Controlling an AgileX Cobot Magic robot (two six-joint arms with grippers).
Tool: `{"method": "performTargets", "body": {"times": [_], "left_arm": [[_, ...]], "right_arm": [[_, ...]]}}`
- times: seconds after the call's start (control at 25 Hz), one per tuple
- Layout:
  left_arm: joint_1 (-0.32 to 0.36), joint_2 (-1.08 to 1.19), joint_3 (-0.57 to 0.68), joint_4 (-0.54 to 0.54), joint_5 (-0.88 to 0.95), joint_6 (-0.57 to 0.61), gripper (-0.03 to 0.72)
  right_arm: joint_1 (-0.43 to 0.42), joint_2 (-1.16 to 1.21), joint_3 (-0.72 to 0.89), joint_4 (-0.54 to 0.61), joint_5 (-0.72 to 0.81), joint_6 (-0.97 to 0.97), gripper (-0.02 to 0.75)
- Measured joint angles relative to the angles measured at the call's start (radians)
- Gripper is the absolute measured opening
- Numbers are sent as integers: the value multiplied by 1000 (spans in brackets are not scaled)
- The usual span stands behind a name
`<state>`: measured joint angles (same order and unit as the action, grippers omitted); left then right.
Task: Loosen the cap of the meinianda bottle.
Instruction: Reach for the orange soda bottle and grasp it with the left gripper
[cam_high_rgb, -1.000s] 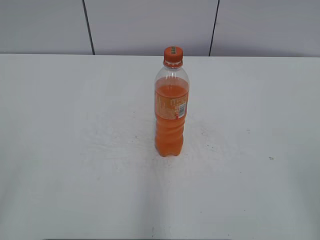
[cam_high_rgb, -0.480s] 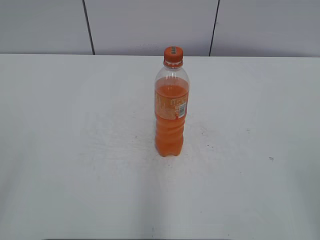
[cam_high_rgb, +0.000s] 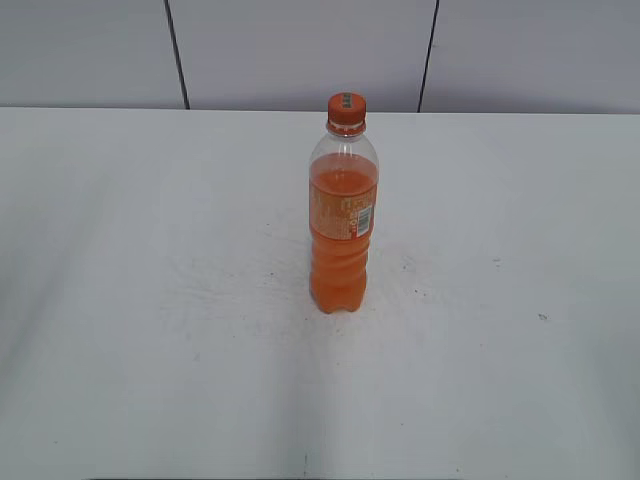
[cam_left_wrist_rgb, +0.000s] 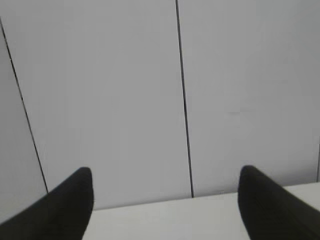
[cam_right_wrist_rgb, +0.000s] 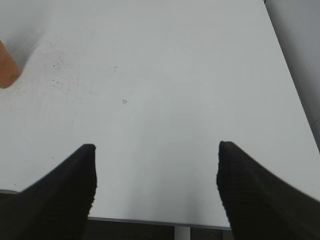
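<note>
While meinianda bottle (cam_high_rgb: 343, 215) stands capped | left end effector (cam_left_wrist_rgb: 165, 202) agape, empty | right end effector (cam_right_wrist_rgb: 156, 182) likewise

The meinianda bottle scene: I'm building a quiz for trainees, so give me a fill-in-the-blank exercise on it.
1. The meinianda bottle stands ____ on the white table.
2. The cap is ____ in colour.
3. Both the left pincer and the right pincer have their jaws ____.
4. In the right wrist view the bottle shows at the ____ edge.

Missing words: upright; orange; open; left
</note>
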<state>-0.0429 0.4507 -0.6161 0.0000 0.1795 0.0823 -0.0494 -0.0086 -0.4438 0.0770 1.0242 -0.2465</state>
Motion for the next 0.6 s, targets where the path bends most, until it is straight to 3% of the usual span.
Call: {"method": "performTargets", "body": {"times": [0.28, 0.44, 0.52, 0.6], "left_arm": [[-13, 336, 166, 33, -579, -37, 540], [-18, 573, 250, 287, -906, -276, 540], [-18, 703, 263, 467, -1080, -350, 540], [-19, 818, 263, 577, -1199, -379, 540]], "right_arm": [[0, 0, 0, 1, 0, 0, 563], [0, 0, 0, 1, -1, 0, 563], [0, 0, 0, 1, -1, 0, 563], [0, 0, 0, 1, -1, 0, 563]]}}
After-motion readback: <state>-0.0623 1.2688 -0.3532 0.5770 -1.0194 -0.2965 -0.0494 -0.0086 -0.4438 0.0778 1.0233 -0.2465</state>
